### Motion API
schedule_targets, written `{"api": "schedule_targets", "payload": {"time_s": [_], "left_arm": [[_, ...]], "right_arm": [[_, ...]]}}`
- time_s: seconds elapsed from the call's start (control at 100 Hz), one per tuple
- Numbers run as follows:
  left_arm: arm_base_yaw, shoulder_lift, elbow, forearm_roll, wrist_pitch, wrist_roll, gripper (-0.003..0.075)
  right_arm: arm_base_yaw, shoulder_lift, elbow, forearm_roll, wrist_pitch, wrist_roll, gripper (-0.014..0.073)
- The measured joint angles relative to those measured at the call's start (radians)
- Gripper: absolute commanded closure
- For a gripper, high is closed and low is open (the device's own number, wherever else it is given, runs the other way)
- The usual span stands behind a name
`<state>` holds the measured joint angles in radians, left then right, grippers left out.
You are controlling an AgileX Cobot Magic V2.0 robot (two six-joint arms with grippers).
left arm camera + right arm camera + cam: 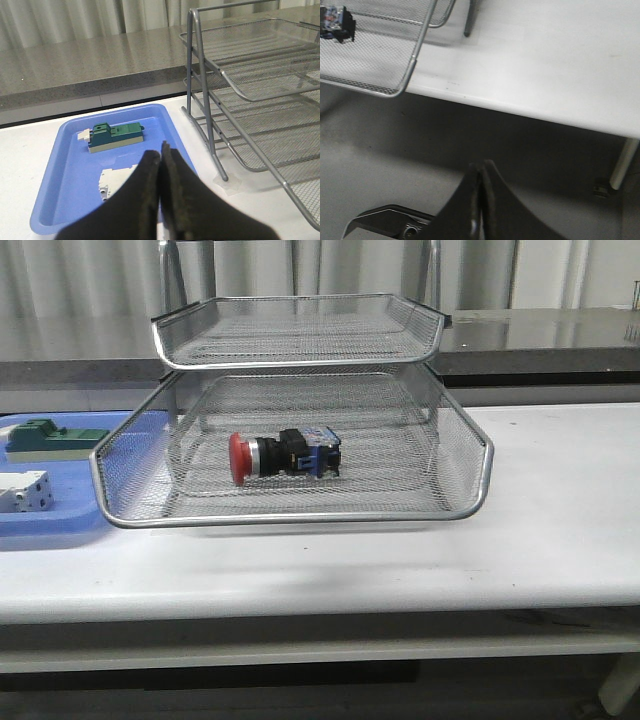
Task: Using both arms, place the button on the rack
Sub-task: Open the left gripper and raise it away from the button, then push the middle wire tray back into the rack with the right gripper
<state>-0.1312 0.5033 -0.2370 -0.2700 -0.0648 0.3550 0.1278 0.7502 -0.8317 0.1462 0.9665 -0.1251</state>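
Note:
The button (283,455), with red cap, black body and blue rear, lies on its side in the lower tier of the silver wire-mesh rack (470,502) at the table's middle. Its blue end shows in the right wrist view (335,22). The rack also shows in the left wrist view (260,95). My left gripper (161,152) is shut and empty above the blue tray. My right gripper (482,167) is shut and empty, off the table's front edge over the floor. Neither arm shows in the front view.
A flat blue tray (60,525) left of the rack holds a green block (55,437) and a white block (25,490); both show in the left wrist view too, the green block (115,136) and the white block (115,181). A grey counter (540,335) runs behind the table.

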Motion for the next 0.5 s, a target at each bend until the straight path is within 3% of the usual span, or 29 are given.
{"api": "schedule_targets", "payload": {"time_s": [0.24, 0.5], "left_arm": [[0.0, 0.0, 0.0, 0.0, 0.0, 0.0, 0.0741], [0.0, 0.0, 0.0, 0.0, 0.0, 0.0, 0.0741]], "right_arm": [[0.029, 0.125, -0.002, 0.147, -0.004, -0.027, 0.0655], [0.194, 0.342, -0.002, 0.171, -0.081, -0.051, 0.0655]]}}
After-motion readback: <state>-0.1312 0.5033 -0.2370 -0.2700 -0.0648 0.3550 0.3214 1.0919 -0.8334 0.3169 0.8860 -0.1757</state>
